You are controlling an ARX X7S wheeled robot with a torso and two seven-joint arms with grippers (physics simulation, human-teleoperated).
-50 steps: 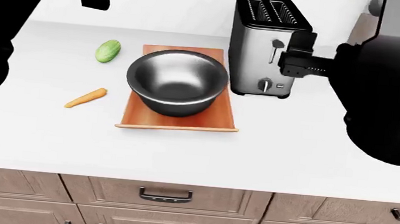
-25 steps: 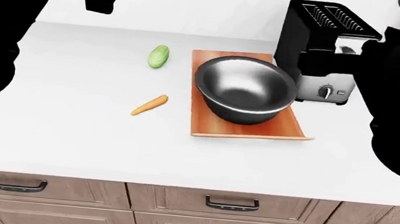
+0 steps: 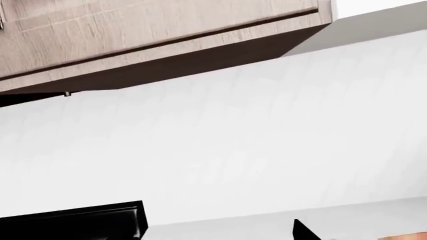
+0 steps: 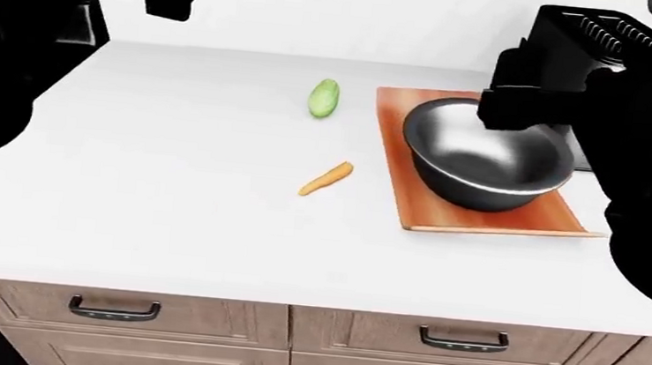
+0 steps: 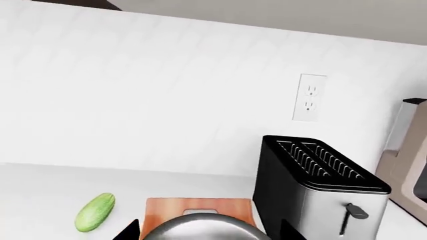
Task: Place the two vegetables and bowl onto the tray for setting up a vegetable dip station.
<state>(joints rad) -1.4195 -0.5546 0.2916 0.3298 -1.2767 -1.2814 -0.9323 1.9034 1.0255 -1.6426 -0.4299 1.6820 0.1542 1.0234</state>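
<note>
Bowl (image 4: 487,164) sits on tray (image 4: 418,210); cucumber (image 4: 324,98) and carrot (image 4: 326,179) lie left of tray (both grippers' jaws unreadable).

Domestic kitchen, simulator render. White countertop (image 4: 181,223) fills middle of head view; wood-grain base drawers (image 4: 114,310) with dark bar handles along bottom edge. Plain white backsplash wall (image 5: 133,100) across right wrist view, white double outlet (image 5: 310,97) right of centre. Silver-and-black two-slot toaster (image 5: 317,192) at lower right of same view. Wood-grain upper cabinet (image 3: 153,35) across top of left wrist view. Steel mixing bowl (image 4: 488,157) on wooden tray (image 4: 418,213), cucumber (image 4: 324,98), carrot (image 4: 326,179) on counter.
</note>
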